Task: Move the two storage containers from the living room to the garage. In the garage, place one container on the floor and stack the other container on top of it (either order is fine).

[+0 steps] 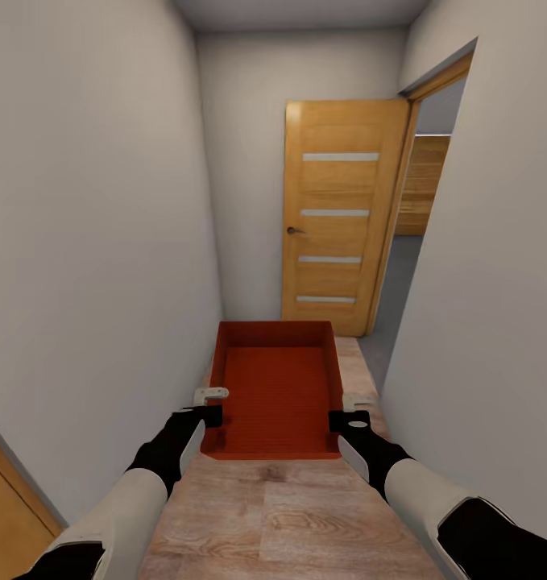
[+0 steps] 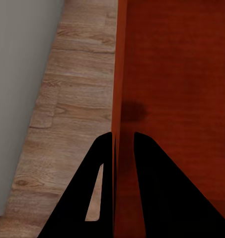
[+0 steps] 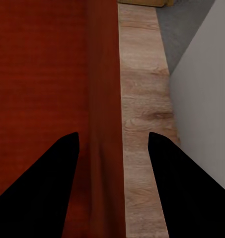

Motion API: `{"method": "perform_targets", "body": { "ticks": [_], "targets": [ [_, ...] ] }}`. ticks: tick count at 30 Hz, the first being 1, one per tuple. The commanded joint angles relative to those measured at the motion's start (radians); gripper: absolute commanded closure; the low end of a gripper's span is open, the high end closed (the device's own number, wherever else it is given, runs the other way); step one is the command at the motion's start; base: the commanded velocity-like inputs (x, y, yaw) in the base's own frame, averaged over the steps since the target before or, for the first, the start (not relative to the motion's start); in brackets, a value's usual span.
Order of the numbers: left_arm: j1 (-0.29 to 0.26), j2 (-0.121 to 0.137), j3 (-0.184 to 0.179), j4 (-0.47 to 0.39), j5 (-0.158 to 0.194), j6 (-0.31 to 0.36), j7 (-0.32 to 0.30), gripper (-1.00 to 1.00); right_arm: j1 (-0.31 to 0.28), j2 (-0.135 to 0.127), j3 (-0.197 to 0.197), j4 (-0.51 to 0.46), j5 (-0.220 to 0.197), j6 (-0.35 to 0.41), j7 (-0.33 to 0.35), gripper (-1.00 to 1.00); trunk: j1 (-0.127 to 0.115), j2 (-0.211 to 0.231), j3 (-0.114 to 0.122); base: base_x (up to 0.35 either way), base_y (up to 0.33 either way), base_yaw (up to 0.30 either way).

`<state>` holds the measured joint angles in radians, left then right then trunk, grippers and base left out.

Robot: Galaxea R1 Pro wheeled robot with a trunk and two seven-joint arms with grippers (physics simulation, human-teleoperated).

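One orange-red storage container (image 1: 277, 387) hangs open-topped and empty between my two arms, over light wood planks (image 1: 289, 515) in a narrow hallway. My left gripper (image 1: 211, 405) is shut on its left wall; the left wrist view shows the dark fingers (image 2: 100, 163) pinching that thin wall (image 2: 123, 74). My right gripper (image 1: 355, 409) straddles the right wall. In the right wrist view its fingers (image 3: 57, 168) stand wide apart on either side of that wall (image 3: 105, 99), with gaps showing, so it looks open.
Plain light walls close in on both sides. Ahead stands an open wooden door (image 1: 341, 217) with glass strips. Beside it a doorway (image 1: 422, 201) on the right opens onto a dark grey floor (image 1: 398, 298). Another wooden panel (image 1: 7, 515) shows at the lower left.
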<state>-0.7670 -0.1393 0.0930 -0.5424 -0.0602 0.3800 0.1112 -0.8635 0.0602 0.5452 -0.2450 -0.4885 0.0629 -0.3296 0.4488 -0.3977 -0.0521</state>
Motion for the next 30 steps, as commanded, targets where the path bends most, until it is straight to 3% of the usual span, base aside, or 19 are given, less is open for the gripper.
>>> {"method": "perform_targets", "body": {
  "ticks": [1,21,30],
  "targets": [
    [-0.002,-0.012,0.013,-0.004,0.014,0.005,0.001,1.0,0.0,0.0,0.01,0.001,-0.002,0.006,-0.013,1.0,0.001,-0.002,-0.002,0.322,0.0,0.0],
    [-0.002,-0.012,0.013,-0.004,0.014,0.005,0.001,1.0,0.0,0.0,0.009,0.001,-0.002,0.005,-0.013,1.0,0.001,-0.002,-0.002,0.322,0.0,-0.001],
    [-0.002,-0.011,0.013,-0.004,0.014,0.005,0.001,1.0,0.0,0.0,0.01,0.001,-0.002,0.005,-0.013,1.0,0.001,-0.002,-0.002,0.322,0.0,-0.142]
  ]
}}
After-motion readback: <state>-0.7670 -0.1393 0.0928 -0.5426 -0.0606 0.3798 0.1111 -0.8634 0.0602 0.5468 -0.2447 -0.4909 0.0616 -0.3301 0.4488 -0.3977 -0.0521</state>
